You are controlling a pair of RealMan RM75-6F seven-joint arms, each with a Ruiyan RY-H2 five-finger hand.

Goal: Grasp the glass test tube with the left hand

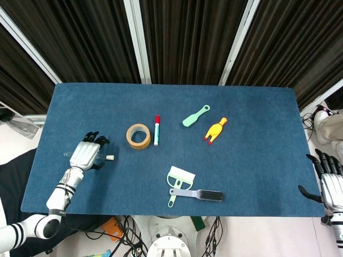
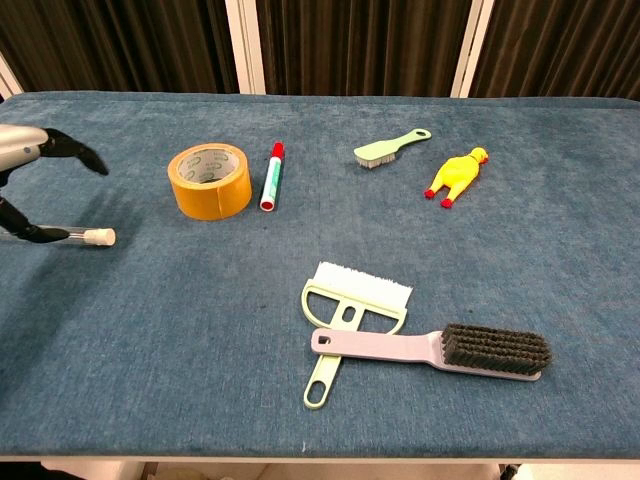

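Note:
The glass test tube with a white cap lies flat on the blue table's left side, cap toward the right. My left hand hovers over the tube's glass length and hides most of it in the head view. In the chest view the left hand enters at the left edge with fingers spread above the test tube and the thumb low beside the glass; nothing is gripped. My right hand hangs off the table's right edge, fingers apart and empty.
An orange tape roll and a red-capped marker lie right of the tube. Further right are a green brush and a yellow rubber chicken. A small dustpan-style scraper and a grey brush lie near the front edge.

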